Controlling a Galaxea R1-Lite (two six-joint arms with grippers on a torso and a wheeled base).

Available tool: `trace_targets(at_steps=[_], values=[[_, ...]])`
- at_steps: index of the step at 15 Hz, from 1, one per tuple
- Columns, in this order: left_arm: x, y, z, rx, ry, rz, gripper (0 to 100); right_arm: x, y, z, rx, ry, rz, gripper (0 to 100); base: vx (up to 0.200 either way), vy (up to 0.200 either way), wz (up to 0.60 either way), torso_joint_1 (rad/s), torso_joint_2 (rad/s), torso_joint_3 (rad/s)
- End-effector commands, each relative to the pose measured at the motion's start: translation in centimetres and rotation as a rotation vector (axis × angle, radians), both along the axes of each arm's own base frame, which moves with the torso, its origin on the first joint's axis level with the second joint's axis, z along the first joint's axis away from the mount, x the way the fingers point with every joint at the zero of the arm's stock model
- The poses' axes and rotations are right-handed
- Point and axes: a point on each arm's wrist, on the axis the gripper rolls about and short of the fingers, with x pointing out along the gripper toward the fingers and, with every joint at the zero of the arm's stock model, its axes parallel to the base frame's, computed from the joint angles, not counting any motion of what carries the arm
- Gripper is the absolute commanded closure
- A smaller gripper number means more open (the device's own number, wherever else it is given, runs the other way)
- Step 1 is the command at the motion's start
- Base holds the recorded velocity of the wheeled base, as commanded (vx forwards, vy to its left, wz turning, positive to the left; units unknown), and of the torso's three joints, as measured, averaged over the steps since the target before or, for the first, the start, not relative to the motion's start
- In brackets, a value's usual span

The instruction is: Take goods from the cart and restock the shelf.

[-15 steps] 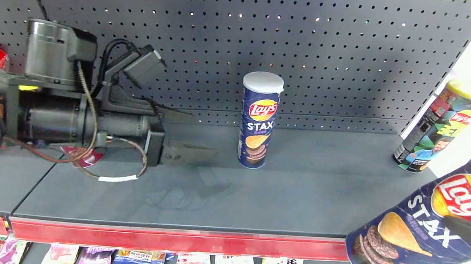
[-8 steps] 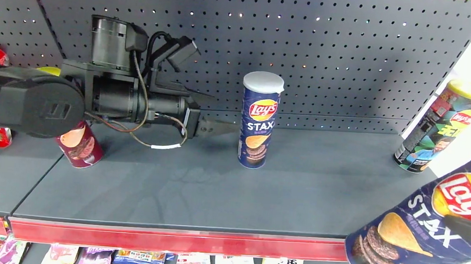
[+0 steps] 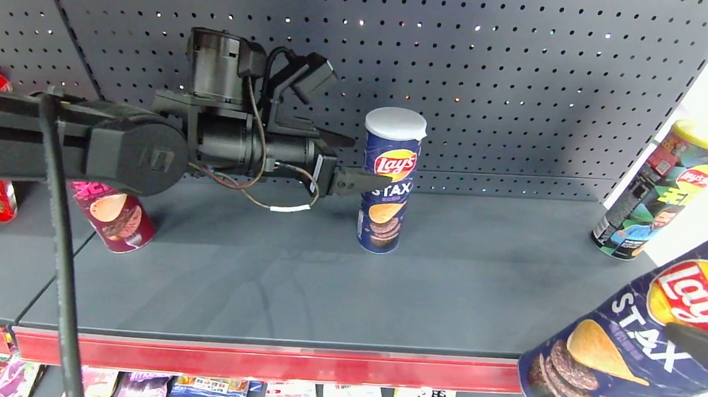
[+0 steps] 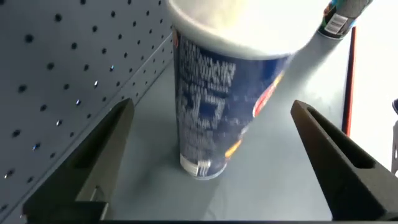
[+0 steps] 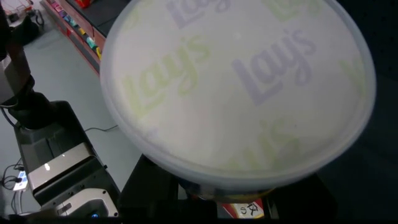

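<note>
Across the shelf [image 3: 260, 291] swept the left gripper [image 3: 372, 160], jaws wide and now straddling the upright blue can [image 3: 387, 221] mid-shelf, probably to straighten it, while the right gripper [image 3: 700, 345] stayed clamped on the second can [image 3: 617, 357] beyond the front edge.
</note>
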Motion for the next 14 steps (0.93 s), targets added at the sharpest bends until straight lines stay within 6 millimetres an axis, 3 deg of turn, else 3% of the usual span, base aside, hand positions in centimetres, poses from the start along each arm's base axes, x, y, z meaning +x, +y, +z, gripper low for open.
trace_targets(at_steps=[1, 12, 13, 14], values=[[0.6, -0.6, -0.7, 0.005, 0.013, -0.008, 0, 0.0, 0.0, 0.0, -0.001, 0.002, 0.002, 100, 0.0, 0.0, 0.0, 0.0, 0.0, 0.0], [2.1, -2.1, -2.2, -0.036, 0.001, 0.015, 0, 0.0, 0.0, -0.1, -0.003, 0.004, -0.001, 100, 0.0, 0.0, 0.0, 0.0, 0.0, 0.0], [2.4, -2.3, -2.3, -0.046, -0.02, 0.021, 100, 0.0, 0.0, -0.1, -0.003, 0.004, -0.001, 100, 0.0, 0.0, 0.0, 0.0, 0.0, 0.0], [2.6, -2.3, -2.5, -0.056, -0.035, 0.024, 100, 0.0, 0.0, -0.1, -0.003, 0.004, -0.001, 100, 0.0, 0.0, 0.0, 0.0, 0.0, 0.0]])
